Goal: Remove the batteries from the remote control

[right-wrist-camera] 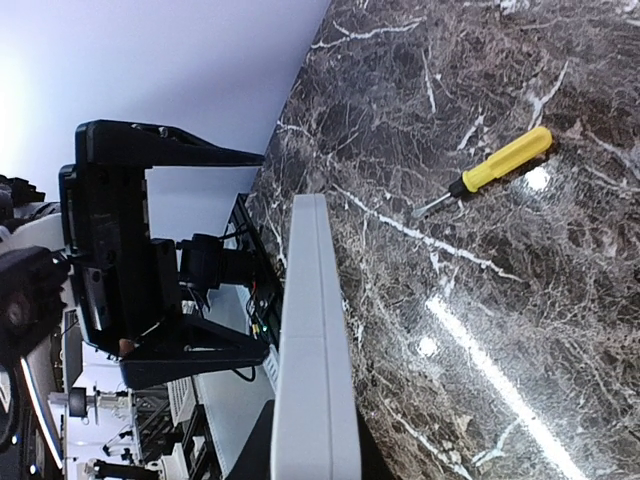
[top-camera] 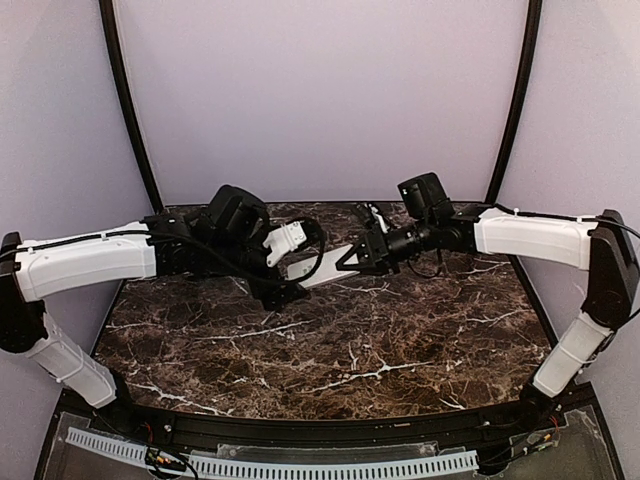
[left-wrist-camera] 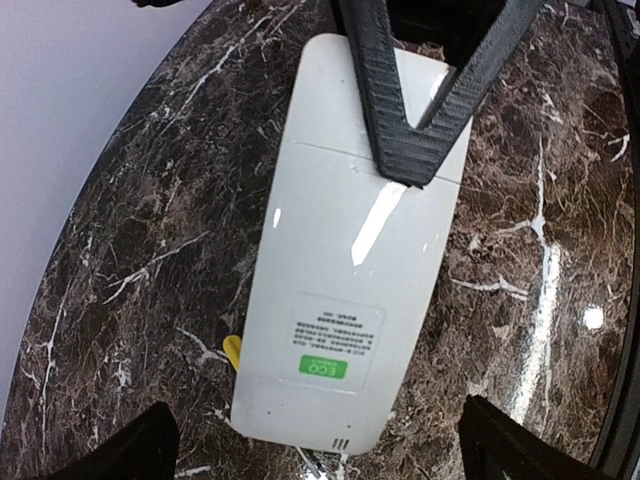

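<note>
The dark brown marble table (top-camera: 350,350) with white veins carries the whole scene. The left arm (top-camera: 90,262) and the right arm (top-camera: 530,238) reach in from either side, and their ends meet over the surface close to the far edge, about midway along it.

Between them is the remote control (top-camera: 322,270), a slim white slab. It appears to be raised off the surface. Its back faces the left wrist camera, and a thin seam crosses that back near the gripped end. The right wrist camera sees it edge-on.

The right gripper (top-camera: 345,262) pinches one short end of the remote control, one black triangular finger lying across the back. The left gripper (left-wrist-camera: 318,430) is spread wide at the other end, with one finger on each side of the remote control and neither touching it.

A yellow-handled screwdriver (right-wrist-camera: 490,170) lies flat on the surface. From the left wrist, only a bit of yellow shows past the remote control's long edge.

A printed label (left-wrist-camera: 328,325) sits on the back near the free end, with a small green patch (left-wrist-camera: 322,368) at its lower edge.
</note>
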{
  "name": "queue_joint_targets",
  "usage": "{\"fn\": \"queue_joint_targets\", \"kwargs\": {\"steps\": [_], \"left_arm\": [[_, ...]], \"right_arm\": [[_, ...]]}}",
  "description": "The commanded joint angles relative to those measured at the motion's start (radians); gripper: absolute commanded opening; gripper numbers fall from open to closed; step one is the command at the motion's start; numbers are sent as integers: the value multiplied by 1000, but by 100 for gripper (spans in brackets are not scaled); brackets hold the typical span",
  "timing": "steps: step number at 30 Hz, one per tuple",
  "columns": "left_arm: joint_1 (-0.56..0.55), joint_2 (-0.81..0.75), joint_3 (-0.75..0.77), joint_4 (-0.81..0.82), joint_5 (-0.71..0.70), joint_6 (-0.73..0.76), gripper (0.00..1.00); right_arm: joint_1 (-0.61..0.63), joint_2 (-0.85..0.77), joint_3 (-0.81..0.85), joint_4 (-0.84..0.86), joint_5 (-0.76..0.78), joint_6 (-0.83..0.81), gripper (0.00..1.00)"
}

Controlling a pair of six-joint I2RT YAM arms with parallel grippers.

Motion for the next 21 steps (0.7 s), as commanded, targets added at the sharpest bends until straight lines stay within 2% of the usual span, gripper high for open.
{"fn": "queue_joint_targets", "kwargs": {"steps": [1,6,10,15,21], "left_arm": [[57,-86,-13,64,30,-92,99],[207,-116,-4,119,195,-254,99],[309,-124,-15,187,428,-374,99],[430,-94,-21,281,640,-550,97],[509,-34,-51,475,861,-711,95]], "right_arm": [[-21,-72,-37,148,93,4,0],[-49,-111,-88,271,130,-2,0],[-62,-119,-111,367,120,8,0],[-64,-125,-148,515,107,9,0],[-71,-99,-151,622,64,30,0]]}}
